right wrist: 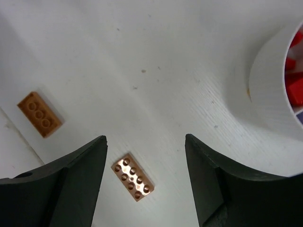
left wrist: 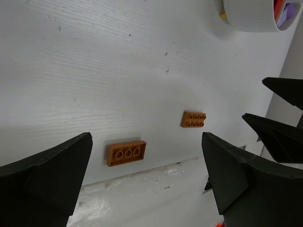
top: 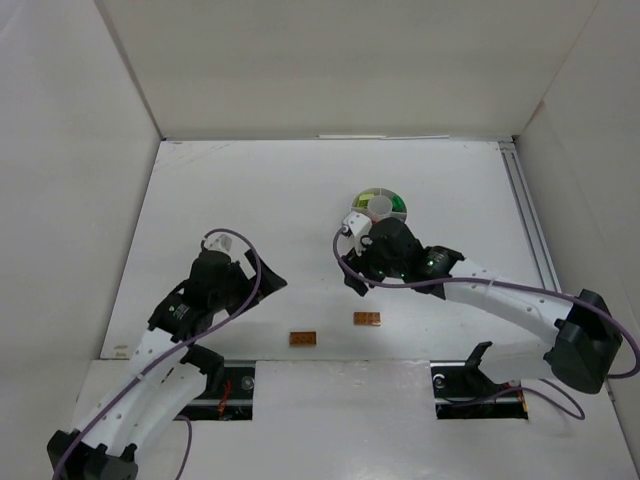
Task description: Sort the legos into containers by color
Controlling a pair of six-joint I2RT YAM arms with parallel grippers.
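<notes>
Two orange-brown legos lie near the table's front edge: one underside-up [top: 303,338] [left wrist: 126,152] [right wrist: 40,120], one studs-up [top: 366,319] [left wrist: 193,119] [right wrist: 133,177]. The round white dish [top: 380,205] [left wrist: 250,19] [right wrist: 270,94] stands further back, with green and yellow-green showing in its sections from above and red legos [right wrist: 296,78] showing inside. My left gripper [top: 268,282] [left wrist: 147,142] is open and empty, above and behind the underside-up lego. My right gripper [top: 354,285] [right wrist: 146,139] is open and empty, above the studs-up lego, just in front of the dish.
The right gripper's dark fingers [left wrist: 279,113] show at the right of the left wrist view. White walls enclose the table on three sides. A raised white ledge [left wrist: 156,189] runs along the front edge just in front of the two legos.
</notes>
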